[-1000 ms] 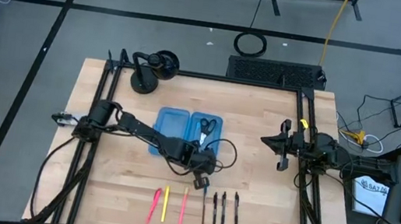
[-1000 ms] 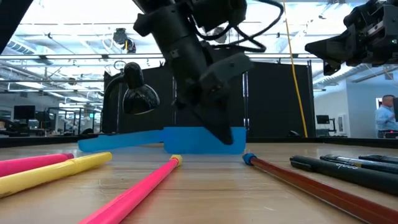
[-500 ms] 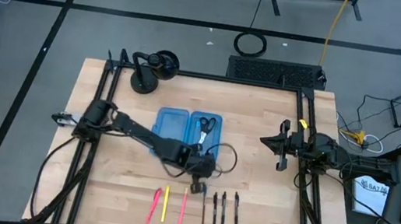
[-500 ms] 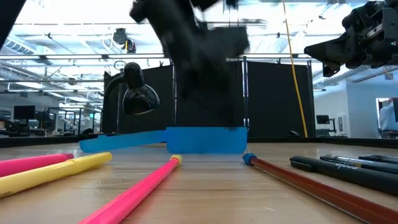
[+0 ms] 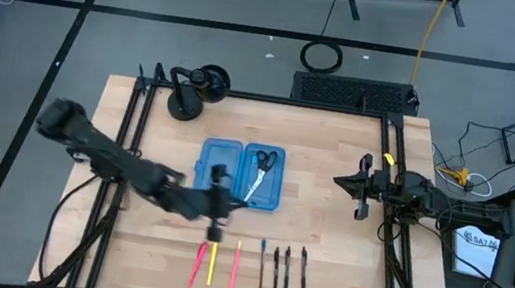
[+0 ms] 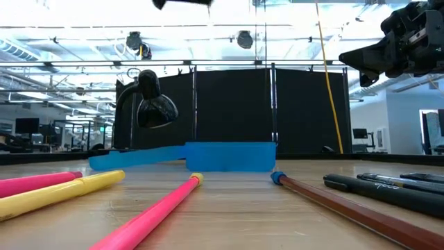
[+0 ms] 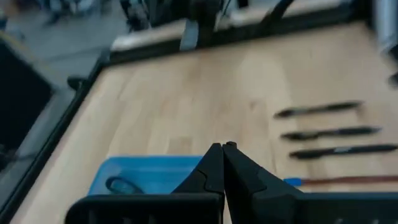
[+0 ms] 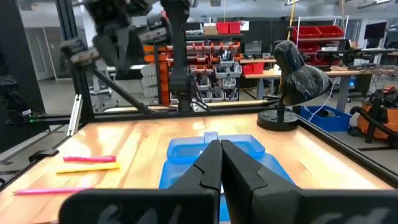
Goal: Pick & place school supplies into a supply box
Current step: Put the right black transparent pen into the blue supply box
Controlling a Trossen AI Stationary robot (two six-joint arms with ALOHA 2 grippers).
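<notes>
Two arms at a wooden table [image 5: 327, 225]. Left gripper [image 5: 214, 221] hangs high over the near edge of the box; its fingers [image 7: 217, 163] are pressed together, nothing between them. The arm appears smeared in the high view.

Right gripper [image 5: 363, 189] hangs at the right side of the table, well apart from the box — fingers [image 8: 214, 158] pressed together, empty.

Box: blue, opened flat, two halves side by side at mid-table. Scissors [image 5: 261, 170] lie in the right half, black handles toward the far edge. Left half shows nothing inside from above.

Row near the front edge, left to right: pink pen [image 5: 197, 265], yellow pen, second pink pen [image 5: 234, 268], thin brown pencil [image 5: 261, 271] with a blue end, then three black pens [image 5: 286, 269]. All lie on the table, roughly parallel, none touching the box.

Black lamp [image 5: 194, 90] stands at the far left corner.
</notes>
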